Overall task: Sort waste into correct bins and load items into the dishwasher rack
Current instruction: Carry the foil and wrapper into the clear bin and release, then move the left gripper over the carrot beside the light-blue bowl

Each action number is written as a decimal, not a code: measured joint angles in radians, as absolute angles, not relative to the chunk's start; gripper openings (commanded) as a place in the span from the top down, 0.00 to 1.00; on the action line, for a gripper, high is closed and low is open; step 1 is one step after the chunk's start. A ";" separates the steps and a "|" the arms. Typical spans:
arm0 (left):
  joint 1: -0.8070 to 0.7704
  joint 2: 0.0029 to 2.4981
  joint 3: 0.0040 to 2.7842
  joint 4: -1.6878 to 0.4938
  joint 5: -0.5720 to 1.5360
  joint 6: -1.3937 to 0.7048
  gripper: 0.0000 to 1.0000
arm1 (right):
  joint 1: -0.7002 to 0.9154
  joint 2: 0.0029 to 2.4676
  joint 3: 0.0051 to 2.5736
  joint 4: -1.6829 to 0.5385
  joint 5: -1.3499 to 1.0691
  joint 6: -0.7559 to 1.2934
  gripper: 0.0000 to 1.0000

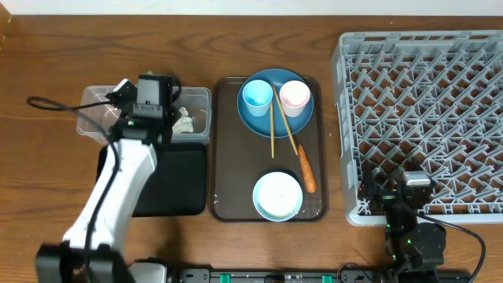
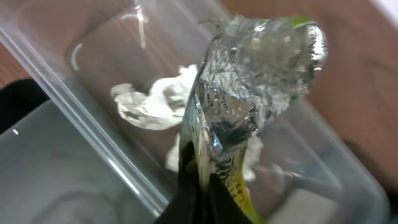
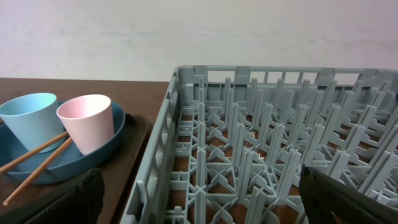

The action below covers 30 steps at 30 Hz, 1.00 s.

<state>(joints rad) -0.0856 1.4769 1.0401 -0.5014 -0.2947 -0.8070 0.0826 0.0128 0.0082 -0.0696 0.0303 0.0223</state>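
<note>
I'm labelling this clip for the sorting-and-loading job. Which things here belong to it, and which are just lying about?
Part of the job: tissue, wrapper, carrot, clear tub, black tray, blue plate, light blue cup, pink cup, bowl, chopsticks, dishwasher rack.

Just lying about: brown serving tray, black cable, table.

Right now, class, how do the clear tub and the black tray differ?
The tub is see-through; the tray is opaque black. The tub holds tissue; the tray shows no waste. The left gripper holds a wrapper over the tub, not the tray. Both are rectangular, left of the brown tray.
</note>
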 measured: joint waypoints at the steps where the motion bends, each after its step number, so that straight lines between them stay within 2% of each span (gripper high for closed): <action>1: -0.079 1.495 1.040 -0.488 -0.295 -0.802 0.87 | 0.083 0.013 0.008 -0.070 0.030 0.022 0.01; 2: -0.071 1.516 1.040 -0.467 -0.295 -0.790 0.84 | 0.083 0.013 0.008 -0.070 0.030 0.022 0.01; 3: -0.067 1.528 1.040 -0.453 -0.295 -0.780 0.76 | 0.083 0.013 0.008 -0.070 0.030 0.022 0.01; 5: -0.059 1.545 1.039 -0.422 -0.295 -0.750 0.49 | 0.083 0.013 0.008 -0.070 0.030 0.022 0.01; 6: -0.056 1.547 1.039 -0.409 -0.295 -0.737 0.40 | 0.083 0.013 0.008 -0.070 0.030 0.022 0.01; 7: -0.055 1.547 1.039 -0.394 -0.295 -0.723 0.34 | 0.083 0.013 0.008 -0.070 0.030 0.022 0.01; 9: -0.054 1.545 1.039 -0.381 -0.295 -0.700 0.30 | 0.083 0.013 0.008 -0.070 0.031 0.022 0.01; 16: -0.054 1.485 1.039 -0.445 -0.266 -0.649 0.27 | 0.083 0.013 0.008 -0.069 0.030 0.022 0.01; 24: -0.063 1.221 1.039 -0.556 0.101 -0.549 0.27 | 0.083 0.013 0.008 -0.069 0.030 0.022 0.01; 30: -0.159 1.118 1.040 -0.763 0.265 -0.511 0.27 | 0.083 0.013 0.008 -0.069 0.031 0.022 0.01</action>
